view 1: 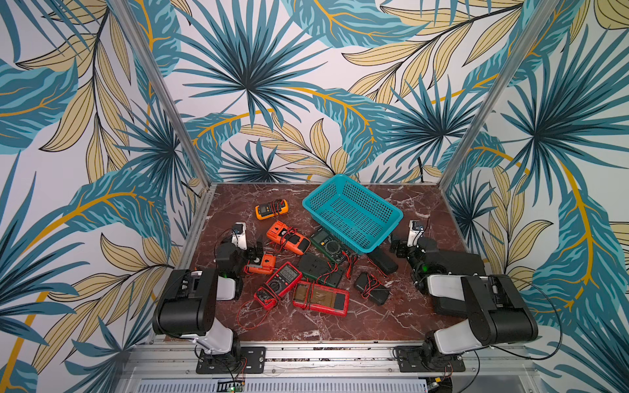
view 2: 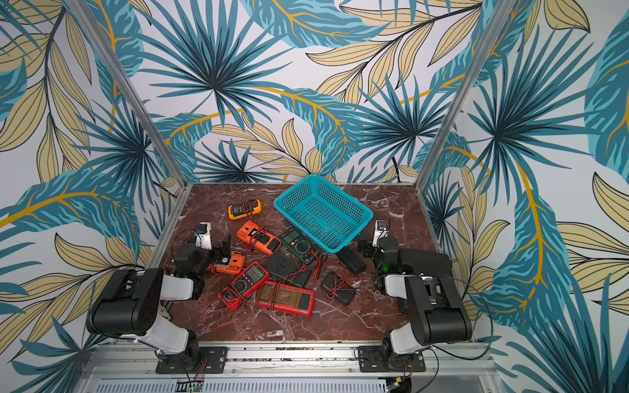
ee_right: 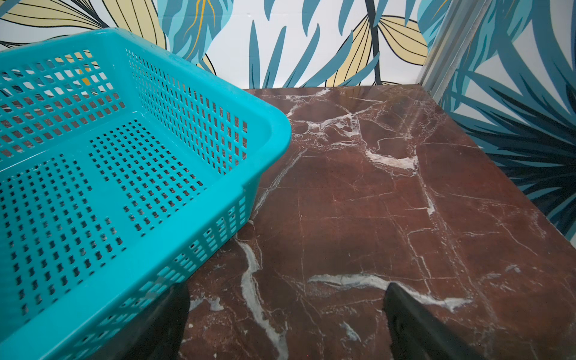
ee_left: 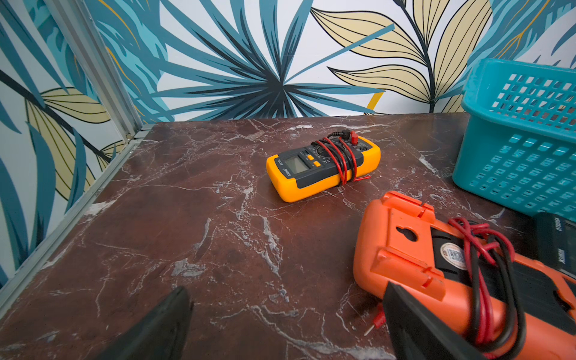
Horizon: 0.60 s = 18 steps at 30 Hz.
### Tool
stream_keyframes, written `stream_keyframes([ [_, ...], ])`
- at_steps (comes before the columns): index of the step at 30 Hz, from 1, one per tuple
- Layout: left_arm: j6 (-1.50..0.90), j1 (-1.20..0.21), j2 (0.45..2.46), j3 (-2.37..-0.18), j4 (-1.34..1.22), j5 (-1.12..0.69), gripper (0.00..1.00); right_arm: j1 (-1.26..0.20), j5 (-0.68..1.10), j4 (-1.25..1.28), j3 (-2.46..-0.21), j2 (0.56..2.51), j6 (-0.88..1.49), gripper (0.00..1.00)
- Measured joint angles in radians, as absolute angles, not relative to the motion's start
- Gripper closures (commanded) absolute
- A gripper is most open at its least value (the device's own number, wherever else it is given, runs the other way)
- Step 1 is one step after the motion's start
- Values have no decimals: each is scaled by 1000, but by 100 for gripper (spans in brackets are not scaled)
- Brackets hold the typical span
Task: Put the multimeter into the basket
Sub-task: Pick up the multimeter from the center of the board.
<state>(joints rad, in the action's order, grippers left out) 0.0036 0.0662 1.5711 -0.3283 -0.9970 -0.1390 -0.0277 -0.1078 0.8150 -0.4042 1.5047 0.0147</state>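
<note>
Progress is judged to be nil: no meter has been put in the basket and none is held. With the table [view 1: 340, 326] read as a clock face, twelve at the far wall, a wide red meter [view 1: 320, 298] is seen nearest, at about six o'clock, flanked by a slimmer red meter [view 1: 284, 277] towards eight and a small black meter [view 1: 371, 289] towards four. Further on, the left gripper [ee_left: 290, 324] is spread wide and empty just beside an orange meter [ee_left: 452, 274], and the right gripper [ee_right: 286, 324] is likewise spread wide and empty near the basket's side. A yellow meter [ee_left: 322, 168] is set apart at eleven o'clock. Farthest, at one o'clock, the basket [view 1: 372, 200] is seen empty. Grasping, lifting, carrying and releasing are all judged still to be done.
</note>
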Motion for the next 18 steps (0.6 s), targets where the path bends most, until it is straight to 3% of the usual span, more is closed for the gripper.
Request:
stream_keyframes([
  [9, 4, 66, 1567, -328, -991, -150, 0, -28, -113, 813, -405, 1505, 15, 1],
  [18, -8, 66, 1426, -330, -891, -136, 0, -28, -147, 693, -476, 1451, 19, 0],
])
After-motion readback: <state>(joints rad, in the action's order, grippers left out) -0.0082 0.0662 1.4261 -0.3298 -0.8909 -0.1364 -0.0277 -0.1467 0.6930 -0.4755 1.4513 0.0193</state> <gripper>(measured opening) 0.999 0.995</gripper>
